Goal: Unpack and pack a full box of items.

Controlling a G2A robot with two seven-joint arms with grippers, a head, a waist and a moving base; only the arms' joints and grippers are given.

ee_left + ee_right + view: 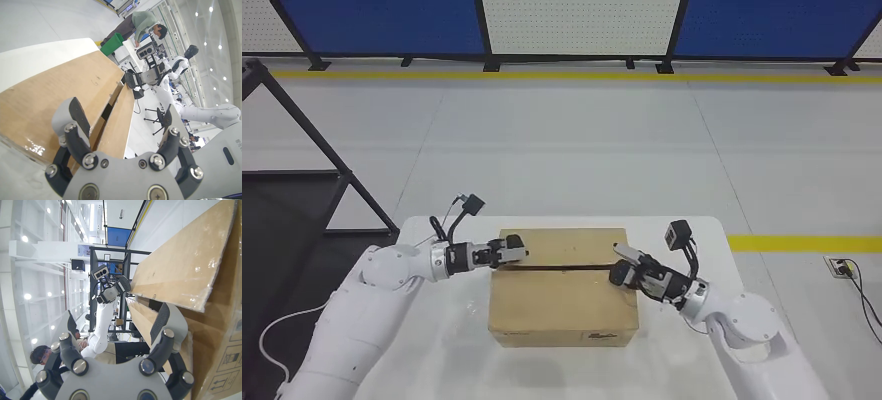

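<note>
Left claw (508, 251) and right claw (621, 264), both spread, flank the box (562, 305) at nine and three o'clock; flaps (560, 246) nearly closed, unpacking apparently unstarted.

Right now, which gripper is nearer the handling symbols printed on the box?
Right. The right gripper is at the seam's end nearest the symbols; the left gripper is at the opposite end.

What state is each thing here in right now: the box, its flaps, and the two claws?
box: upright on the table, not fully closed.
flaps: nearly shut, with a dark slit between them.
left gripper: open, at one end of the slit.
right gripper: open, at the other end.
</note>
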